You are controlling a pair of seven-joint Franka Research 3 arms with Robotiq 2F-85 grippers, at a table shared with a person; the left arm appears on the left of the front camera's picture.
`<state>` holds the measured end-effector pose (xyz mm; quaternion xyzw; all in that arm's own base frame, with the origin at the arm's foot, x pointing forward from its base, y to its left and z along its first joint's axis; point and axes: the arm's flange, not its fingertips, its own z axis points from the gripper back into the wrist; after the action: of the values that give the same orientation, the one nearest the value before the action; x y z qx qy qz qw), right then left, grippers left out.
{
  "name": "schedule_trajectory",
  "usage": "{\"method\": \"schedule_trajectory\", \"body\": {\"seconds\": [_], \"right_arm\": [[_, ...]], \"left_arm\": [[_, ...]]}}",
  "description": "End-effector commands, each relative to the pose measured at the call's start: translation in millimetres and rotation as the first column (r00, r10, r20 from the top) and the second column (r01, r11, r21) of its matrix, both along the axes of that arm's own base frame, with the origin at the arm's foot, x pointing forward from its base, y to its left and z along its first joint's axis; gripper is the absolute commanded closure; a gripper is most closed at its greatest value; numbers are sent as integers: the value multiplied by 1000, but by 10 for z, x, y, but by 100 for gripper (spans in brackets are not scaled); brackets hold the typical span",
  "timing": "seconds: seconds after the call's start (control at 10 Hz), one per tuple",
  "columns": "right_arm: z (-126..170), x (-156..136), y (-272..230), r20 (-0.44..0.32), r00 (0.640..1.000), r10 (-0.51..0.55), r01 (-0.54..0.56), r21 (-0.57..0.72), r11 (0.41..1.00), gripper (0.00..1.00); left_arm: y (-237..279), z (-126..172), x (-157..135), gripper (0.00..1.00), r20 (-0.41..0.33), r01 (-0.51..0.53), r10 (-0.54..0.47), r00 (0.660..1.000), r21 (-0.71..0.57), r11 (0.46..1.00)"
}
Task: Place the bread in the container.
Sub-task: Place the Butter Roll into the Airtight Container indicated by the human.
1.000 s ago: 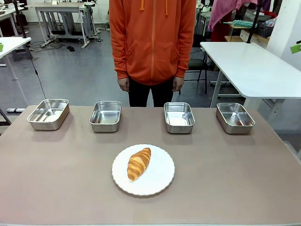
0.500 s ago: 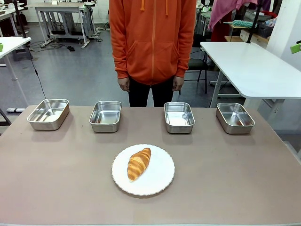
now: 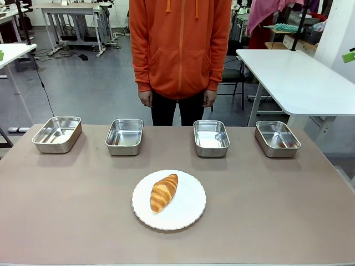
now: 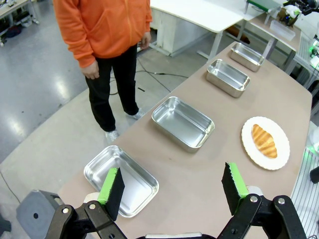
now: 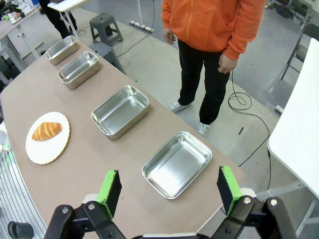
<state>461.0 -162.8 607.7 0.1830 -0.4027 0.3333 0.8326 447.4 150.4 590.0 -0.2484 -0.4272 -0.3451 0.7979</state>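
1. Front view: bread (image 3: pixel 164 192) lying slantwise on a round white plate (image 3: pixel 188 213), at the near middle of the brown desk (image 3: pixel 66 210). Along the far edge, in a row and well apart from the plate: far-left container (image 3: pixel 56 134), second container (image 3: pixel 124 136), third container (image 3: pixel 211 138), far-right container (image 3: pixel 277 138), all shiny steel, each empty. Behind the desk, a person (image 3: pixel 179 50) in an orange hoodie, arms hanging, hands level with the hips and apart from everything on the desk.
2. Left wrist view: left pincer (image 4: pixel 172 181) spread wide, green pads facing each other, gripping nothing, hovering high above one end of the desk. Row of containers running off toward the upper right. Bread on its plate at the right of the picture, well apart from the pincer. Person standing on the grey floor at the upper left.
3. Right wrist view: right pincer (image 5: pixel 168 183) likewise spread wide, gripping nothing, above the other end of the desk, with the far-right container framed between its pads. Remaining containers lined up toward the upper left. Bread on the plate at the far left, well apart from this pincer too. Person on the floor past the desk edge, at the top.
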Motion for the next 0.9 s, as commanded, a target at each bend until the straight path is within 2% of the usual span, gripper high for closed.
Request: {"method": "schedule_trajectory", "body": {"seconds": [0.0, 0.8], "right_arm": [[8, -5, 13, 13, 1000, 5, -5, 10, 1000, 0], [8, -5, 13, 13, 1000, 5, -5, 10, 1000, 0]], "left_arm": [[10, 3, -22, 0, 16, 11, -10, 1000, -16, 1000], [10, 3, -22, 0, 16, 11, -10, 1000, -16, 1000]]}}
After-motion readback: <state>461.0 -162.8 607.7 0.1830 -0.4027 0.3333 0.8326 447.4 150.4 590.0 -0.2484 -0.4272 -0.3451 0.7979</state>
